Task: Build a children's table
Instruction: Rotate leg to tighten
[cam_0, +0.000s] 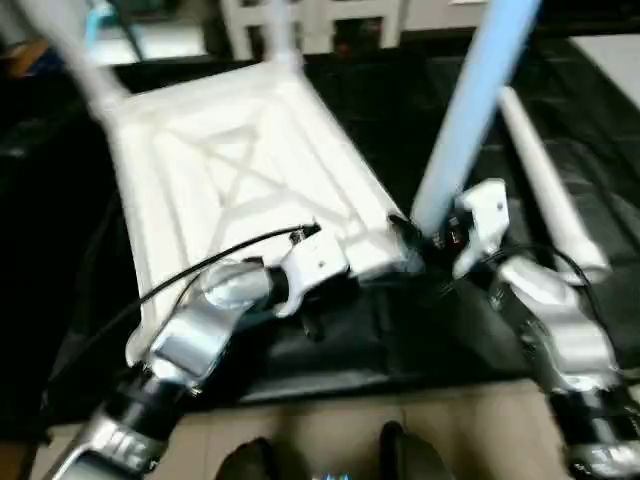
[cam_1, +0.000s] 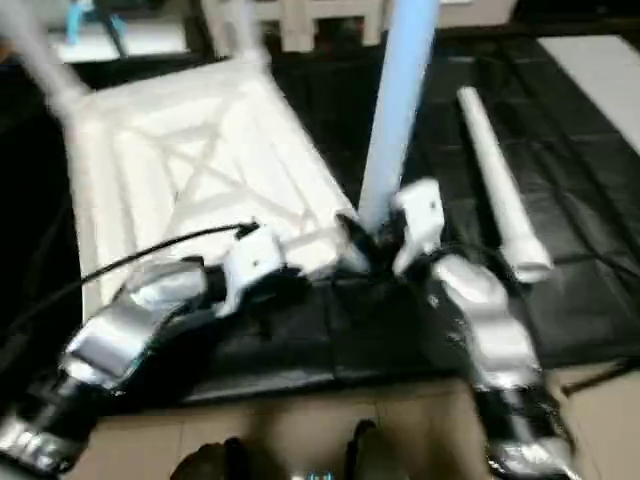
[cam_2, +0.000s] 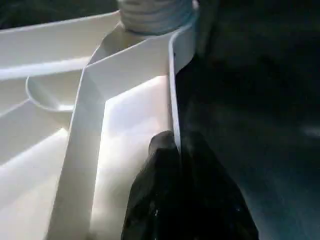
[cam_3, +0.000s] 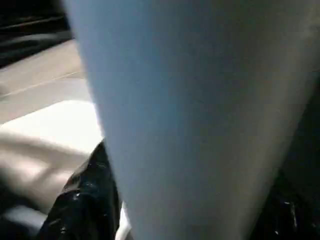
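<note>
While the table top (cam_0: 240, 170) lies upside down on the black mat (cam_0: 420, 330), its X-ribbed underside facing up, the left gripper (cam_2: 177, 150) sits at its near rim, the black fingers pinched together over the thin side wall. At the near corner just beside it, an upright leg (cam_0: 470, 110) rises from the socket, tilted a little away from the top, and the right gripper (cam_0: 432, 240) has its fingers around the base of that leg; in the right wrist view the leg (cam_3: 200, 115) stands between the two fingers (cam_3: 85, 200), though how firmly they press on it I cannot tell. Two more legs stand in the far corners, one at the far left (cam_0: 70, 55) and one further back (cam_0: 280, 30). A fourth leg (cam_0: 550, 185) lies loose on the mat, well to the right of the top, beyond the right forearm. White shelving (cam_0: 330, 20) stands behind the mat.
</note>
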